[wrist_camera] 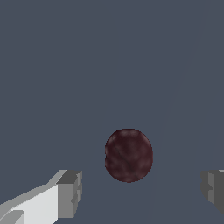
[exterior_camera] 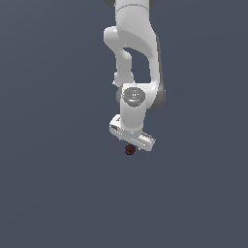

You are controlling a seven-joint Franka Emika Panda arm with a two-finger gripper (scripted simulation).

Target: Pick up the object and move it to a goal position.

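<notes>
Open room: the plain, flat dark grey-blue ground [exterior_camera: 53, 193] is lying bare on every side of the arm.
Arm: the white jointed robot arm [exterior_camera: 133, 58] is reaching down from the exterior view's top.
Gripper: the white two-fingered gripper [wrist_camera: 141, 192] is hanging with fingers [wrist_camera: 70, 192] spread wide — gripping nothing.
Object: the tiny dark maroon, bumpy round lump [wrist_camera: 128, 155] is sitting between the fingertips, touching neither — just under the gripper [exterior_camera: 131, 145] in the exterior view.

Backdrop [exterior_camera: 48, 184]: uniform dark slate blue-grey, 12 through 6 o'clock alike; no seams; light flat and even.
</notes>
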